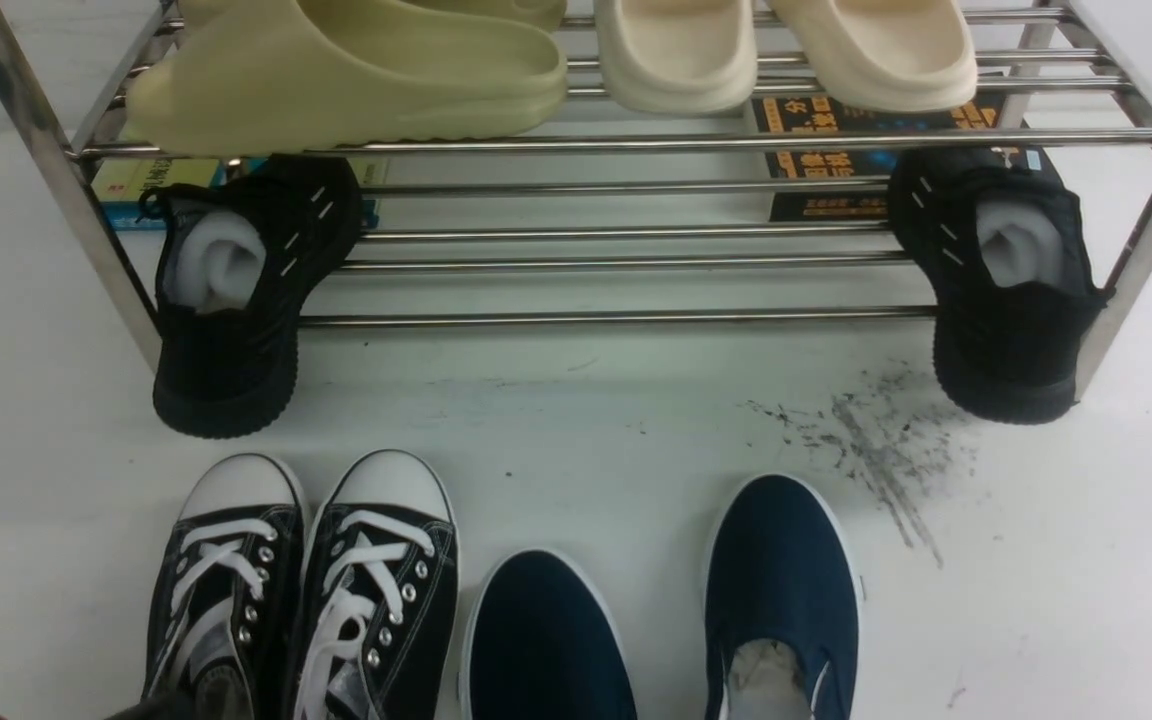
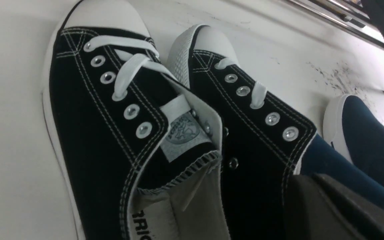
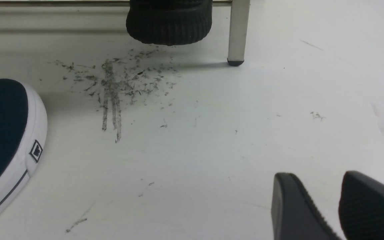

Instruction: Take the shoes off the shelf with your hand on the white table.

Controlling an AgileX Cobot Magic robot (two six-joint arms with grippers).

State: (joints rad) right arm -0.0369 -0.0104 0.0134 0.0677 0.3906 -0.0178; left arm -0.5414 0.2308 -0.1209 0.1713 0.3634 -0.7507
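The shoes (image 1: 301,590) — black canvas lace-ups with white toe caps — stand side by side at the lower left of the front view, on the white table (image 1: 586,420), touching one another and well clear of the shelf (image 1: 626,318); by the look of things the pair is already down and off the rack. In the left wrist view the same pair fills the frame, tongues and eyelets close to the lens; the left gripper (image 2: 338,210) shows only as a dark block at the lower right, against the heel side of the nearer shoe, and whether it grips the collar or merely rests by it I cannot tell. The right gripper (image 3: 340,206) sits at the lower right of its own view, fingers a narrow gap apart with nothing between them, above bare table near the scuff marks (image 3: 115,86).

Risks, as I judge them: if the left gripper is clamped on the collar, pulling away without letting go would drag or tip that shoe into its partner; the navy slip-ons (image 1: 666,610) lie just beside the pair, so a sideways retreat could nudge them; the plain black sneakers (image 1: 236,290) overhang the lower bars and a careless lift could knock one off.
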